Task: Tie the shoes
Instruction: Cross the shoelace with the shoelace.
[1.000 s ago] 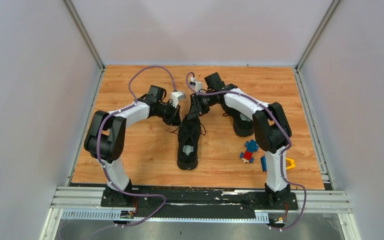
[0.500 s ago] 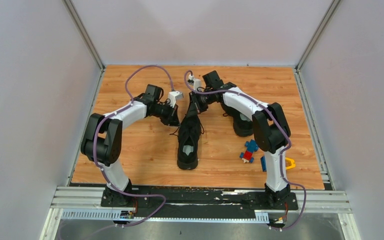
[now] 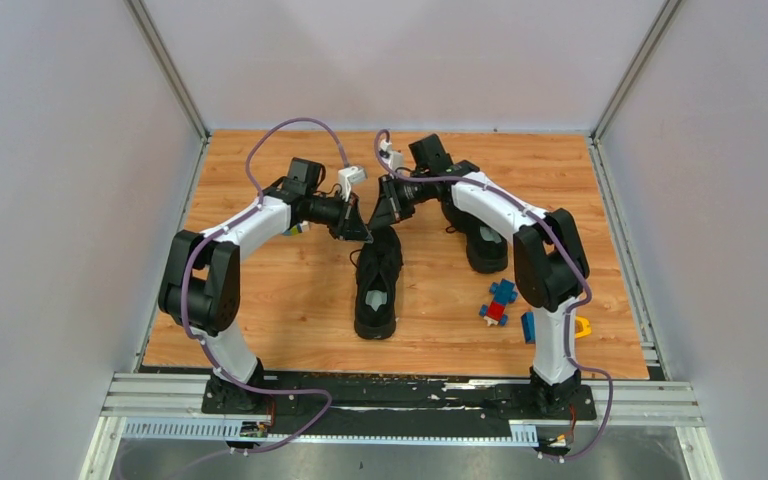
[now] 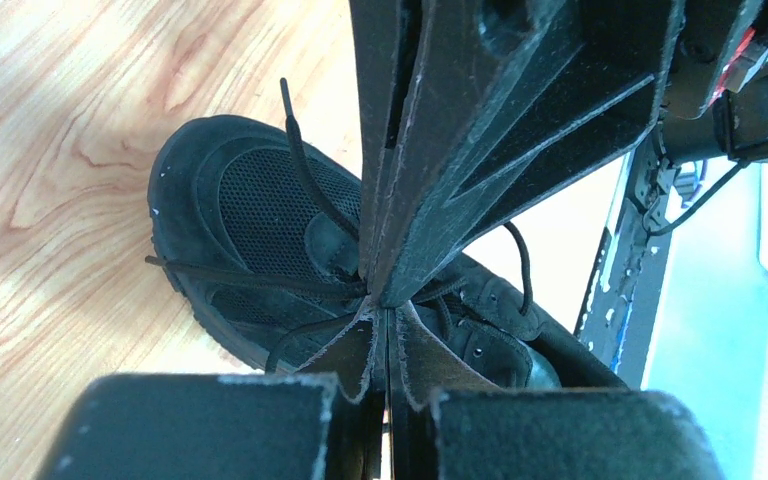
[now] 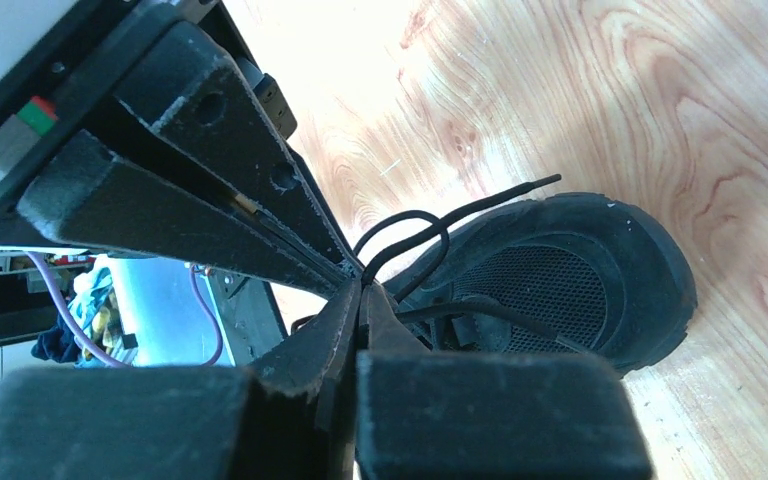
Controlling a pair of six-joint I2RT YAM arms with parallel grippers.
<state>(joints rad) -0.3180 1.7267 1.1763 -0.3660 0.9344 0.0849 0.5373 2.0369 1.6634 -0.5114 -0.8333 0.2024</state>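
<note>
Setting: pale walls (image 3: 60, 200) box a wood-grain counter (image 3: 260, 300) on three sides; arm bases line the near edge
Shoes: one shoe (image 3: 375, 300) lies mid-counter, heel toward the bases, toe away; the other shoe (image 3: 482, 252) sits to its right, partly hidden by the right arm (image 3: 500, 210)
Left jaws: pressed flat together above the mid-counter shoe's toe end, tip to tip with the right pair; a strand of the laces (image 4: 260, 278) runs taut into the pinch
Right jaws: closed just as tight; a small lace loop springs out at their tip
Handling: thin, limp cord, likely to slip from a flat pinch; the fabric upper looks soft and the shoe light, so a hard pull may drag it
Hold: on the cord near its free end, not on the upper
Open room: bare wood to the left and toward the back wall
Crowding: toy blocks (image 3: 500, 300), the second shoe and the right arm fill the right side; the two wrists nearly touch
</note>
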